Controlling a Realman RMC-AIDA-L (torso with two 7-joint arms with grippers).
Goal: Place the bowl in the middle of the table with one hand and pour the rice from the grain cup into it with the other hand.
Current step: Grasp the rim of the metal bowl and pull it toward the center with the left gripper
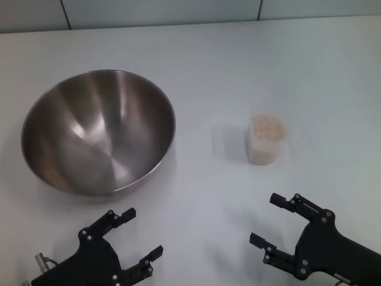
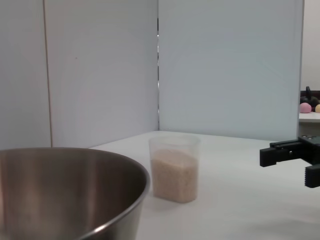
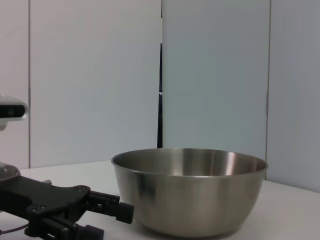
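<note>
The large steel bowl (image 1: 98,131) sits empty on the left part of the white table (image 1: 238,65); it also shows in the left wrist view (image 2: 65,190) and the right wrist view (image 3: 190,190). The clear grain cup (image 1: 266,140), full of off-white rice (image 1: 268,127), stands upright right of centre, and shows in the left wrist view (image 2: 174,168). My left gripper (image 1: 140,232) is open and empty just in front of the bowl. My right gripper (image 1: 265,219) is open and empty in front of the cup, apart from it.
Pale wall panels (image 1: 178,11) rise behind the table's far edge. Bare tabletop lies between the bowl and the cup. Small coloured things (image 2: 306,107) sit on a shelf far off in the left wrist view.
</note>
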